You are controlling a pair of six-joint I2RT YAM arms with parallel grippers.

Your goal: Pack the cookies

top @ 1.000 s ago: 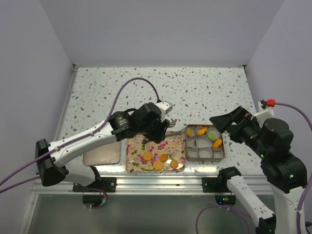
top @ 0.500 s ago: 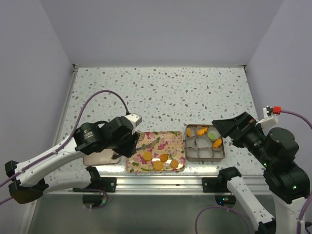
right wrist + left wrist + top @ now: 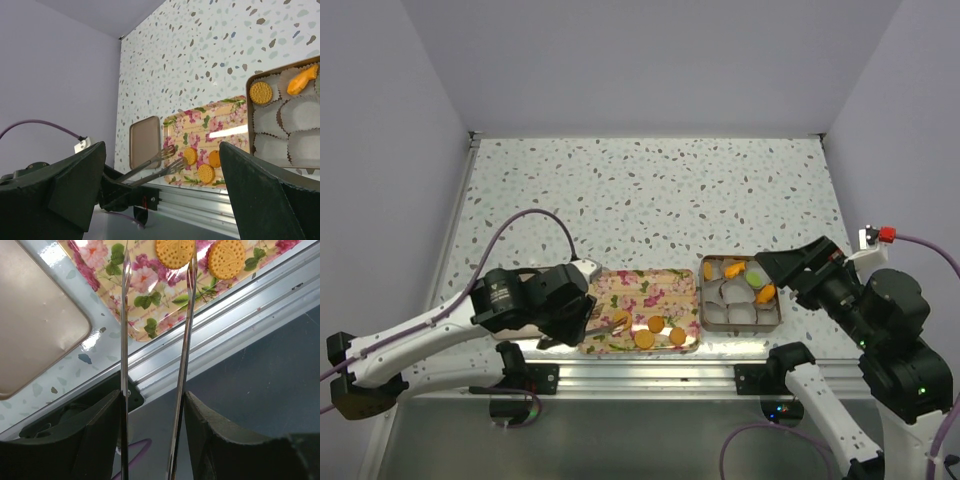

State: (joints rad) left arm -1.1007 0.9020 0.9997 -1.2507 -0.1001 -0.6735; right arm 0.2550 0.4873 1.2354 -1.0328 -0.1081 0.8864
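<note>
Several round orange cookies lie on a floral tray. My left gripper is shut on metal tongs. In the left wrist view the two tong blades run up from my gripper, and their tips stand on either side of the leftmost cookie. A tin of white paper cups holds three orange cookies and a green one. My right gripper hangs open and empty above the tin's right side. The right wrist view shows the tongs and tray cookies.
A beige tin lid lies left of the floral tray, partly under my left arm. An aluminium rail runs along the table's near edge. The lilac-grey walls close in the left, back and right sides.
My left arm has drawn back from the tin to the near left. The tongs have swung down over the left part of the floral tray. The right gripper has hardly moved.
</note>
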